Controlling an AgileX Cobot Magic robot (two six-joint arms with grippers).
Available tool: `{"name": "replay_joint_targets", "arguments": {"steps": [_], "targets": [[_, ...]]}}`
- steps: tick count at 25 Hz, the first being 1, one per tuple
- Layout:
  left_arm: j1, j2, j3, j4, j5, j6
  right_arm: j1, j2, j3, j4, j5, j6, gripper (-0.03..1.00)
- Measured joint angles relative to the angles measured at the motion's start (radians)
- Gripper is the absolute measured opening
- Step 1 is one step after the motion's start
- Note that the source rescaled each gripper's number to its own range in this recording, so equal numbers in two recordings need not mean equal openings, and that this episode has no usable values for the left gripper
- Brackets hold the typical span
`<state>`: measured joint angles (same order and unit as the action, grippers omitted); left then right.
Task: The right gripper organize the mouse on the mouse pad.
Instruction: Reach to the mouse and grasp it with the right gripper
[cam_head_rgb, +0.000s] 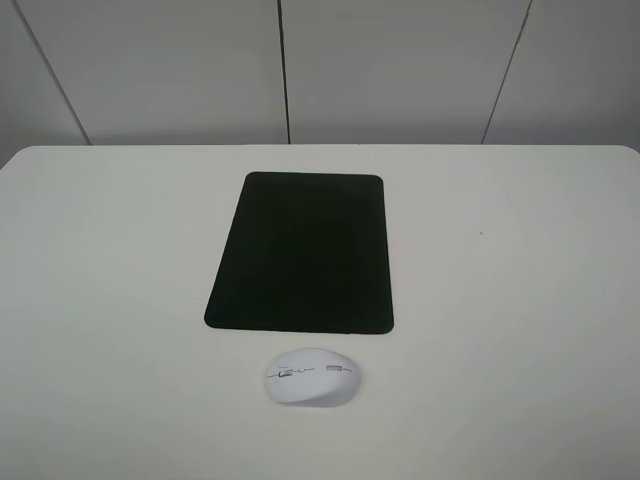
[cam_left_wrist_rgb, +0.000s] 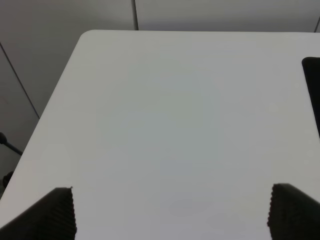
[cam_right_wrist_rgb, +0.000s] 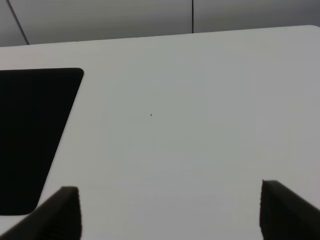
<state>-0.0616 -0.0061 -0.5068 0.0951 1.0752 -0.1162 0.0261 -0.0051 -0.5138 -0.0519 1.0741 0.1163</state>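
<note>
The white mouse (cam_head_rgb: 312, 377) lies on the white table just in front of the black mouse pad (cam_head_rgb: 303, 253), off the pad, scroll wheel toward the right. Neither gripper shows in the high view. In the right wrist view my right gripper (cam_right_wrist_rgb: 170, 212) is open and empty above bare table, with the pad (cam_right_wrist_rgb: 30, 135) off to one side; the mouse is out of that view. In the left wrist view my left gripper (cam_left_wrist_rgb: 170, 212) is open and empty over bare table, with a sliver of the pad (cam_left_wrist_rgb: 314, 90) at the frame's edge.
The white table (cam_head_rgb: 520, 300) spreads wide on both sides of the pad. Its far edge meets a grey panelled wall (cam_head_rgb: 400, 70). A small dark speck (cam_head_rgb: 481, 234) marks the table right of the pad.
</note>
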Motion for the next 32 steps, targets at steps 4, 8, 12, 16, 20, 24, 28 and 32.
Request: {"name": "replay_joint_targets", "arguments": {"steps": [4,8,12,16,20,24,28,32], "targets": [[0.0,0.0,0.0,0.0,0.0,0.0,0.0,0.0,0.0,0.0,0.0,0.0,0.5],[0.0,0.0,0.0,0.0,0.0,0.0,0.0,0.0,0.0,0.0,0.0,0.0,0.5],[0.0,0.0,0.0,0.0,0.0,0.0,0.0,0.0,0.0,0.0,0.0,0.0,0.5],[0.0,0.0,0.0,0.0,0.0,0.0,0.0,0.0,0.0,0.0,0.0,0.0,0.5],[0.0,0.0,0.0,0.0,0.0,0.0,0.0,0.0,0.0,0.0,0.0,0.0,0.5],[0.0,0.0,0.0,0.0,0.0,0.0,0.0,0.0,0.0,0.0,0.0,0.0,0.5],[0.0,0.0,0.0,0.0,0.0,0.0,0.0,0.0,0.0,0.0,0.0,0.0,0.5],[0.0,0.0,0.0,0.0,0.0,0.0,0.0,0.0,0.0,0.0,0.0,0.0,0.5]]}}
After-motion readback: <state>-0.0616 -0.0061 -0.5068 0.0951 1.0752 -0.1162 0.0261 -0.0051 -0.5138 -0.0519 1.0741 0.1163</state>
